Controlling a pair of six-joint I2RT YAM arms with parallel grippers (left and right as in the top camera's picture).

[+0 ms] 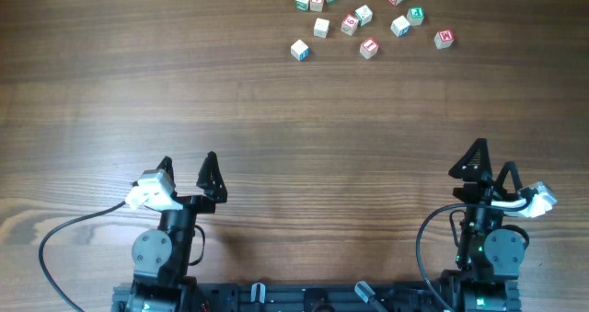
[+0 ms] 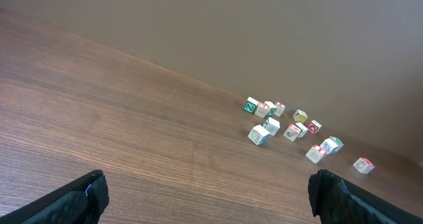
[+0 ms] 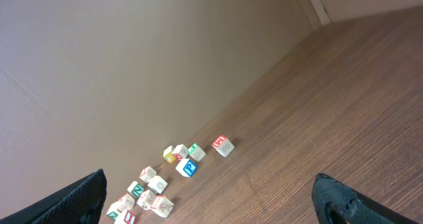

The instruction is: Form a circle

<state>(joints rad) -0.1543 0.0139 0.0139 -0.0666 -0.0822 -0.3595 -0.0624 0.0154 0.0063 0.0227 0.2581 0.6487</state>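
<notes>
The letter cubes (image 1: 363, 15) lie scattered in a loose, irregular bunch at 1 o'clock on the wooden tabletop (image 1: 276, 119). The left gripper (image 1: 188, 163) at 7 o'clock and the right gripper (image 1: 492, 160) at 5 o'clock both stand spread wide, holding nothing, well apart from the cubes.

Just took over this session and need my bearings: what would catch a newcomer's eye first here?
A loose scatter of small letter cubes sits at the table's far edge, right of centre, forming no ring. The left arm and right arm sit at the near edge, far from them, jaws wide open and empty.
</notes>
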